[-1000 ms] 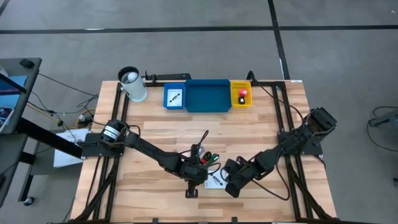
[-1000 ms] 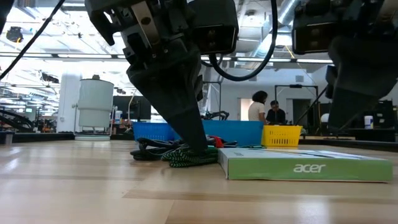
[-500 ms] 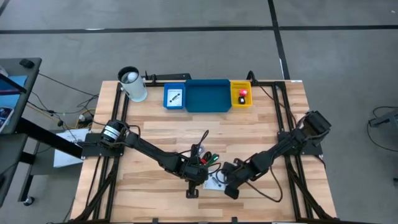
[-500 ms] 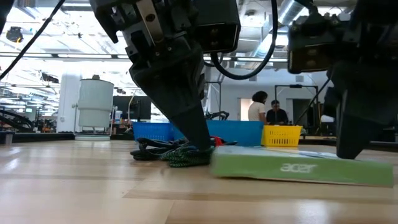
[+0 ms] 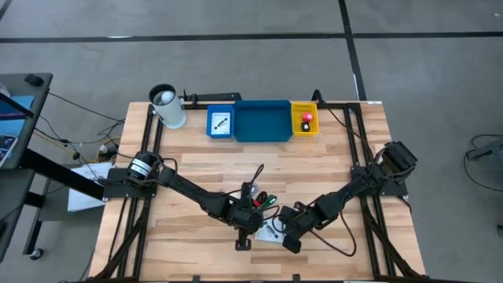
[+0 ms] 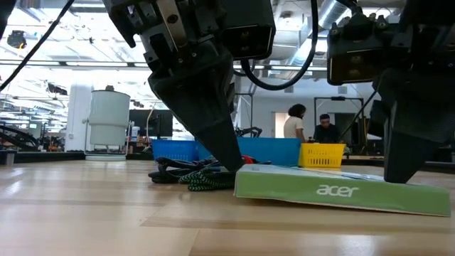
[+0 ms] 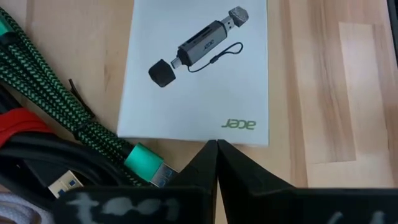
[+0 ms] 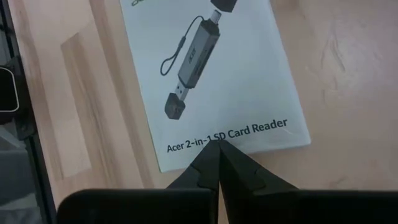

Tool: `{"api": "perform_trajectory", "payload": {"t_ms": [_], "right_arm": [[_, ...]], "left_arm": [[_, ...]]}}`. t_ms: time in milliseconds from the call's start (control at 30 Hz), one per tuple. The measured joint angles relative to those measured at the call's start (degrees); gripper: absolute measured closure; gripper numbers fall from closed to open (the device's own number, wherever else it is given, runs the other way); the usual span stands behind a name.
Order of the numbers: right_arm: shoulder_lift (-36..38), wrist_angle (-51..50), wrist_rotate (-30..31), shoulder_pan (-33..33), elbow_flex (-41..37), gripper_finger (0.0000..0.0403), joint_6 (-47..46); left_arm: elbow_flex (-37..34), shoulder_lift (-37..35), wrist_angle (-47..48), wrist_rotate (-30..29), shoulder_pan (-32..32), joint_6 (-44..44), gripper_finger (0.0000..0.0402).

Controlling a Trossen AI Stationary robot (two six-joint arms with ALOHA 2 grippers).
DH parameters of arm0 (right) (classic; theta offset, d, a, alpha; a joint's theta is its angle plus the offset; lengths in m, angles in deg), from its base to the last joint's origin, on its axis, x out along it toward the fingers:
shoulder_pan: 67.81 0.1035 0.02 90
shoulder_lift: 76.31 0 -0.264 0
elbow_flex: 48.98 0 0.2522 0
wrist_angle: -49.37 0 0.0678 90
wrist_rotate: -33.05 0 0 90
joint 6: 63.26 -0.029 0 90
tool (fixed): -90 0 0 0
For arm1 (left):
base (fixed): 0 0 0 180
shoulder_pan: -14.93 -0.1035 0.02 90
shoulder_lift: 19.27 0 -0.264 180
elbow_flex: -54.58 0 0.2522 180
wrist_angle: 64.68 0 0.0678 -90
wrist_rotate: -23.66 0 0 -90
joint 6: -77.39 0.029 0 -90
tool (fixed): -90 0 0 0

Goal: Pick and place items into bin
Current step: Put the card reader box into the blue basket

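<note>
both arms are down low at the near middle of the desk (image 5: 314,157), tips almost meeting over one white packet (image 5: 271,231). the left end effector (image 5: 250,222) has its fingers pressed together with nothing between them, the tip sitting at one edge of the packet, with the cables (image 5: 263,200) bunched just beside it, black, red and green in a tangle. from its wrist view the closed fingers (image 7: 216,155) point right at the packet's (image 7: 196,74) edge near the acer logo, and the green braided cable (image 7: 74,121) with its usb plug lies alongside, the red one (image 7: 22,121) tucked under it. the right end effector (image 5: 288,233) is closed too, holding nothing, its tip on or just over the opposite end of the packet; its wrist view shows the shut fingers (image 8: 214,165) at the printed line about a card reader on the packet (image 8: 211,68). from desk height the packet (image 6: 341,193) looks like a thin box with a green side, one end seeming slightly raised, though i cannot be sure. the cables (image 6: 195,176) lie in front of the blue tray (image 6: 274,151). at the far edge sits the row of trays: small blue tray (image 5: 221,124) with a packet in it, wide blue tray (image 5: 262,122), yellow tray (image 5: 305,119) holding a red block (image 5: 307,117) and a black piece (image 5: 306,126). a white cup (image 5: 167,106) stands left of them. two people (image 6: 309,128) are in the room behind.
</note>
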Motion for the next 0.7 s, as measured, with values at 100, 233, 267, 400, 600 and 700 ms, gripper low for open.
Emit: {"api": "perform_trajectory", "payload": {"t_ms": [100,233,267,400,600,700], "right_arm": [[0.0,-0.4,-0.3,0.0,0.0,0.0403,0.5],[0.2,-1.5,-0.6,0.1,0.0,0.0403,0.5],[0.2,-1.8,-0.6,0.1,0.0,0.0403,0.6],[0.2,-2.4,-1.0,0.1,0.0,0.0403,0.9],[0.1,-5.1,-2.0,0.2,-0.3,0.0403,0.9],[0.1,-5.1,-1.6,0.2,-0.3,0.0403,0.9]], "left_arm": [[0.0,0.0,0.1,0.0,0.0,0.0,0.0401],[0.0,0.0,0.3,0.0,0.0,0.0,0.0401],[0.0,0.0,0.4,0.1,0.0,0.0,0.0401],[0.0,0.0,0.5,0.5,0.0,0.0,0.0401],[0.0,0.0,0.6,0.5,0.0,0.0,0.0401],[0.0,0.0,0.4,1.2,-0.1,0.0,0.0401]]}}
